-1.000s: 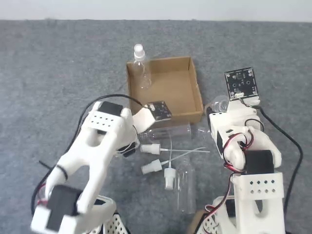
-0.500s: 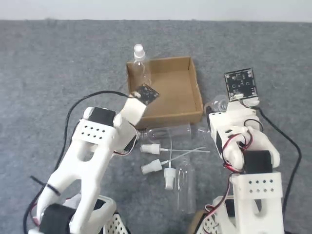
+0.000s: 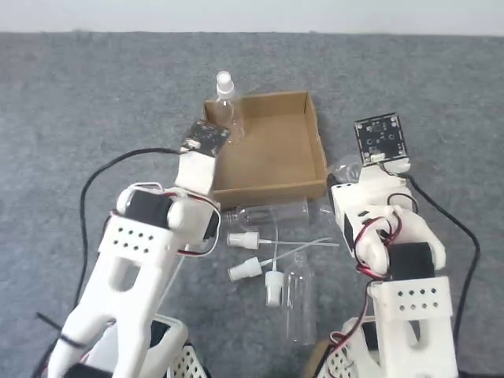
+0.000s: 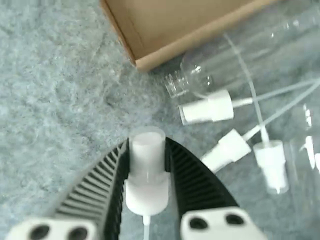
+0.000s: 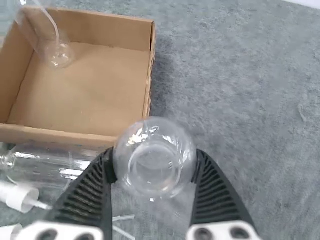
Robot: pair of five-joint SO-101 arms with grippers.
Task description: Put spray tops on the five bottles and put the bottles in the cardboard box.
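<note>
Pinching a white spray top (image 4: 146,175), dip tube trailing, in the left gripper (image 4: 146,146) above grey carpet (image 4: 60,90), near a cardboard box (image 4: 165,52) corner. Clamping a clear round bottle (image 5: 150,145), seen end-on, in the right gripper (image 5: 153,162) just beside the box.

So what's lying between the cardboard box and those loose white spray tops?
A clear, uncapped bottle lies on its side along the near wall of the cardboard box, beside the loose spray tops, as the high view shows.
</note>
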